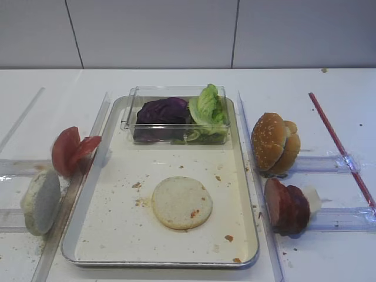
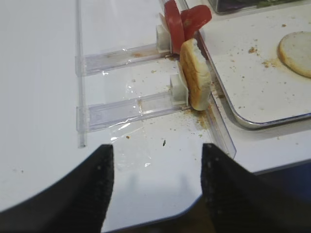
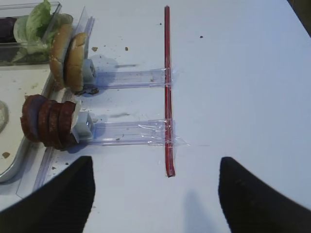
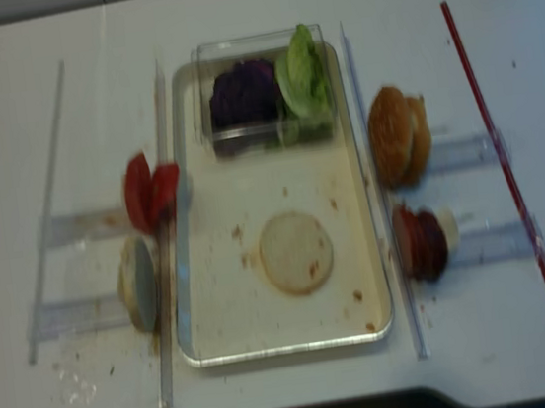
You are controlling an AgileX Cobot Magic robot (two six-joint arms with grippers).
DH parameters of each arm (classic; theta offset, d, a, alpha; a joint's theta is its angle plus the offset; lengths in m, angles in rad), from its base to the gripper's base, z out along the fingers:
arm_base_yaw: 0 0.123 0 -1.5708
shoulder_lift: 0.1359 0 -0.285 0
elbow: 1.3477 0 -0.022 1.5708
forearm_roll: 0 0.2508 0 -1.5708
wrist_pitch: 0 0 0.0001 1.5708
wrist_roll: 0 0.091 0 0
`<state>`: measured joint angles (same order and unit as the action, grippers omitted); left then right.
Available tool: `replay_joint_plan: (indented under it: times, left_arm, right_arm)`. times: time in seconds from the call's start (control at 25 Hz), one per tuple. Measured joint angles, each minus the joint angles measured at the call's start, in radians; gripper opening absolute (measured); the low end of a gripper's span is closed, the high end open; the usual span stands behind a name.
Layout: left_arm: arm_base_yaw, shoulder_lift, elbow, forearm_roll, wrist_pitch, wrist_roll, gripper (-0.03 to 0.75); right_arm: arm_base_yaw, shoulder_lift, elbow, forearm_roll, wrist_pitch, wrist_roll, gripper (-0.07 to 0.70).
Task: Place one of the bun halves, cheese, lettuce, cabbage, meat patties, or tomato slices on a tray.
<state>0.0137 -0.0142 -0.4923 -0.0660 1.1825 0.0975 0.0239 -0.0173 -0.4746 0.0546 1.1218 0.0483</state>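
Note:
A flat pale bun half (image 1: 182,202) lies on the floor of the metal tray (image 1: 111,235). At the tray's far end a clear box holds purple cabbage (image 1: 161,110) and green lettuce (image 1: 208,108). Left of the tray, red tomato slices (image 1: 70,150) and another bun half (image 1: 41,201) stand on edge. Right of it stand dark meat patties (image 1: 286,205) with a pale holder block (image 1: 311,198) behind them. My left gripper (image 2: 158,179) hangs open over bare table, near the upright bun half (image 2: 197,75). My right gripper (image 3: 155,194) is open and empty, right of the patties (image 3: 48,121).
Golden sesame buns (image 1: 275,143) stand on a clear rail right of the tray. A red strip (image 1: 341,147) runs along the far right. Clear plastic rails (image 2: 126,109) flank the tray on both sides. Crumbs dot the tray floor. The table's front edge lies just under my left gripper.

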Motion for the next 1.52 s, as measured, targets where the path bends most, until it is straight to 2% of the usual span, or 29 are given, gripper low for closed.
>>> replay_joint_plan:
  times: [1.52]
  left_arm:
    - [0.0,0.0,0.004,0.002,0.0,-0.002,0.366]
  right_arm:
    - [0.0,0.0,0.0,0.0,0.0,0.0,0.531]
